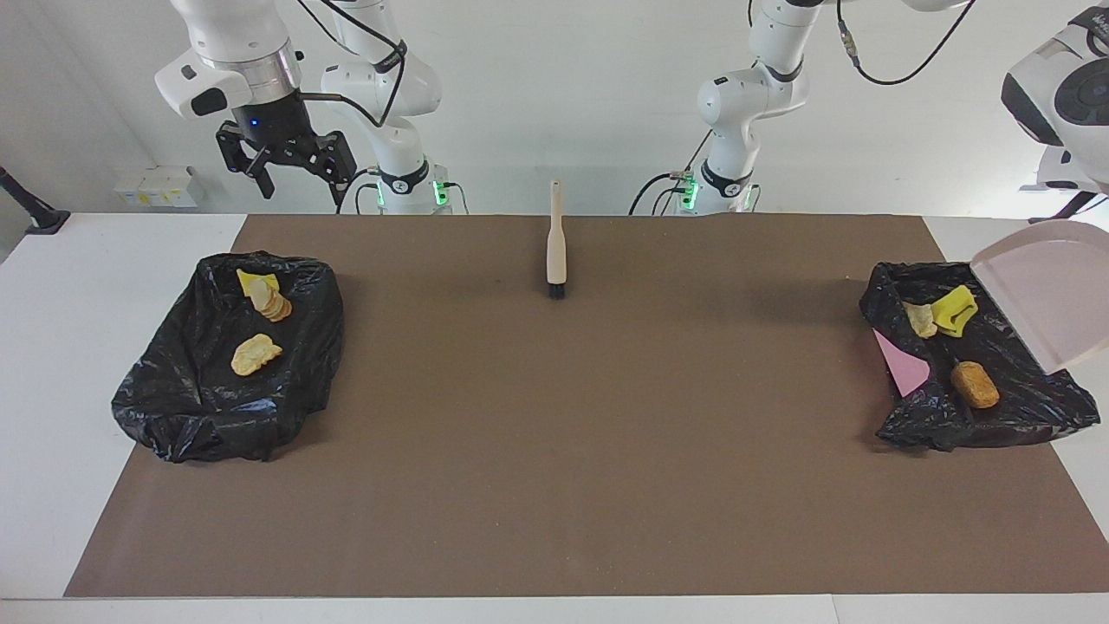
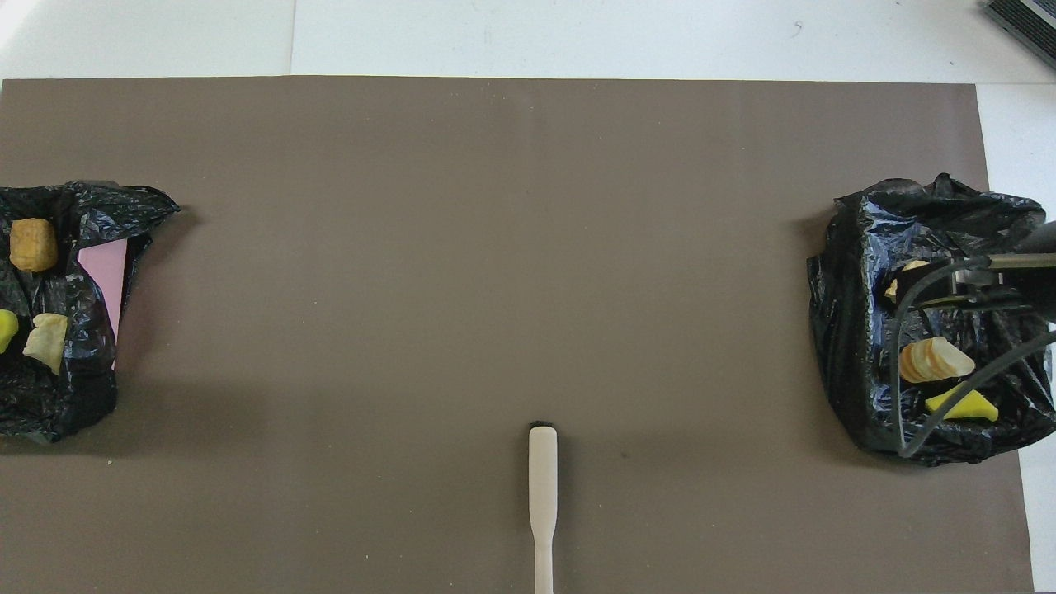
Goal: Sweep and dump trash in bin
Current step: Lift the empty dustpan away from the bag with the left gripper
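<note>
Trash (image 1: 953, 310) lies in both black bags (image 1: 975, 364); we tip the dustpan (image 1: 1044, 290) over one, left gripper out of view, jaws clamped. Right gripper (image 1: 298, 169) hangs jaws apart above the other bag (image 1: 230, 355), waiting.

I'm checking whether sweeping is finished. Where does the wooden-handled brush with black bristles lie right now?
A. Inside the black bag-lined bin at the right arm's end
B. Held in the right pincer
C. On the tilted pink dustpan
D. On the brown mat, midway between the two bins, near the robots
D: the wooden-handled brush with black bristles lies flat on the brown mat between the two bins, apart from both, with no pincer touching it.
</note>
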`<state>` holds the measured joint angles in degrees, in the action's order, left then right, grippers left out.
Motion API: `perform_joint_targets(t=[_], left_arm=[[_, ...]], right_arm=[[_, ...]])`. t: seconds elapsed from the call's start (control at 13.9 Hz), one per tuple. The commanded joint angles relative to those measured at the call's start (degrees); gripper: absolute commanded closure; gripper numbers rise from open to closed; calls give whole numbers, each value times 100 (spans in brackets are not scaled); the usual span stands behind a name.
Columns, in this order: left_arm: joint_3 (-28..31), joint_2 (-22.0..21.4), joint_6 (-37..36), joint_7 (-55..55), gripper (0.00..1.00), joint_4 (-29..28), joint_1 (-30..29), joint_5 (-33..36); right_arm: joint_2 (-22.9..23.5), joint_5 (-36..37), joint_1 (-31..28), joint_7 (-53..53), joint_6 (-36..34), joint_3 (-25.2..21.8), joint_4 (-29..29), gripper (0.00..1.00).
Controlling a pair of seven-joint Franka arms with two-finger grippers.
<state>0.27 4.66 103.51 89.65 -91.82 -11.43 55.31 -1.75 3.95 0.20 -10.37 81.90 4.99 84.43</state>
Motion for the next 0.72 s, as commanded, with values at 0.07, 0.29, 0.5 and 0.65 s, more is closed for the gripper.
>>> perform_joint_targets(t=[0.07, 0.29, 0.5, 0.65], left_arm=[[17, -255, -733, -875, 100, -161, 666, -107], [17, -298, -1340, -1911, 100, -161, 1176, -940], [17, -325, -1683, -3309, 100, -152, 1589, -1819], [17, -351, -1877, -4161, 100, -152, 1897, -2233]], right_arm=[[-202, -17, -46, -237, -122, 55, 221, 0], [-212, -26, -116, -193, -113, 46, 258, 0], [-203, -26, -116, -184, -113, 46, 240, 0], [-203, -26, -116, -176, -113, 46, 231, 0]])
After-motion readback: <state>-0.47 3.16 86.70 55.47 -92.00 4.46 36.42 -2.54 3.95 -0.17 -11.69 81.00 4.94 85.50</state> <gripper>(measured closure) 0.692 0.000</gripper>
